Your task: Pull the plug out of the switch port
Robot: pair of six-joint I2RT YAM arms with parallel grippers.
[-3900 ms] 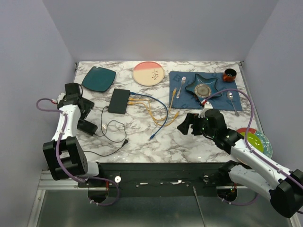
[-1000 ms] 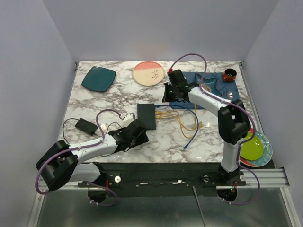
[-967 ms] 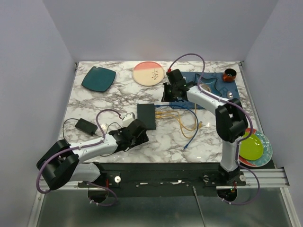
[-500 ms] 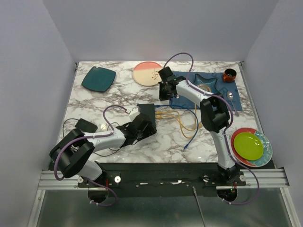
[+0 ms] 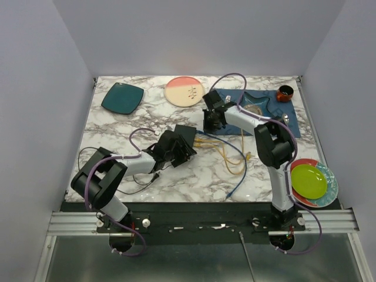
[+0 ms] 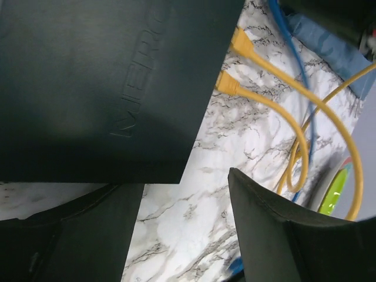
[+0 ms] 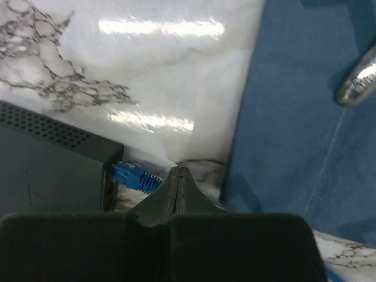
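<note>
The switch (image 5: 187, 136) lies flat near the middle of the marble surface (image 5: 117, 123), with its row of sockets facing the right arm. The blue plug (image 7: 132, 175) is seated in the end socket at its far corner. The right end effector (image 7: 179, 176) hangs just beside that plug with its fingers pressed together. I can see nothing between them, though the blue cord runs out of sight behind the tips. Shut like that it cannot take hold of the plug, so a push forward would, I think, only nudge the plug or shove the box. The left end effector (image 6: 185, 182) is spread, its fingers standing either side of the switch's near corner and not gripping it. If the plug is tugged while the box is unbraced, I would expect the whole switch to slide or tip and the plug to stay in. A catch on the plug that is not pressed would make that more likely, but I cannot see one. The two yellow plugs (image 6: 238, 44) sit in the same row close by, so a loose grab could land on the wrong one. The looped yellow cords (image 5: 229, 155) could also snag on the arm.
</note>
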